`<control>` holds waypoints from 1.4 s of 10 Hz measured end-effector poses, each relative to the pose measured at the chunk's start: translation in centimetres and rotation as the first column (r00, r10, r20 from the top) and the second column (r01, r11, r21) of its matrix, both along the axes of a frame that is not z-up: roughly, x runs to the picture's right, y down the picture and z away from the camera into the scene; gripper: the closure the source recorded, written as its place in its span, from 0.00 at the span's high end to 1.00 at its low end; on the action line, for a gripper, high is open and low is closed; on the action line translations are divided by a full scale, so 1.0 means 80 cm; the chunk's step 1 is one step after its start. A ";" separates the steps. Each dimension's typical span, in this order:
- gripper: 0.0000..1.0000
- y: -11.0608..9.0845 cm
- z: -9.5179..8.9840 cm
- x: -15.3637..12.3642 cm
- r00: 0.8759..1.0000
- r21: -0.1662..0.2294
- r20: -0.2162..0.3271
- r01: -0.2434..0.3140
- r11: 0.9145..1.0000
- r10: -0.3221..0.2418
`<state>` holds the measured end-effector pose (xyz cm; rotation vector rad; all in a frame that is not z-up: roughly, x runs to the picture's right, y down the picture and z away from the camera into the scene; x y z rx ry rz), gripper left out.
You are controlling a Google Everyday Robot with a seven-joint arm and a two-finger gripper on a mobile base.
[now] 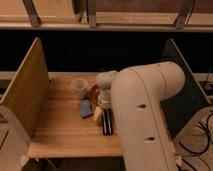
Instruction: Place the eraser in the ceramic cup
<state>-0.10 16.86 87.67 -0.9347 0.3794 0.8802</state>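
Eraser [106,121] lies flat near the tabletop's front edge, blue-grey block [85,108] just left of it. Gripper [103,101] is over its far end, open or closed can't be told. Ceramic cup [79,87] sits back-left. Risk: the long bar tips the small cup or clips the orange bowl [94,92].

Wooden table [60,136]: ceramic cup [79,88] upright towards the back, orange-red bowl [94,93] just beside it, partly hidden by the white arm [145,115]. Gripper [104,103] low over the table, above the far end of the eraser [107,123]. Eraser flat on the table; blue-grey block [86,108] to its left, yellow item [98,114] between them.
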 end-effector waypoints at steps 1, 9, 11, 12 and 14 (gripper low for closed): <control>0.54 -0.001 0.001 0.001 1.000 0.000 -0.001 0.001 1.000 -0.001; 0.00 -0.007 -0.003 -0.009 0.999 0.000 0.031 0.013 1.000 -0.013; 0.00 -0.010 -0.009 -0.018 0.998 0.005 0.052 0.029 1.000 -0.030; 0.00 -0.013 -0.014 -0.024 0.997 0.011 0.066 0.042 0.999 -0.043; 0.00 -0.024 -0.022 -0.033 0.994 0.037 0.085 0.070 0.997 -0.073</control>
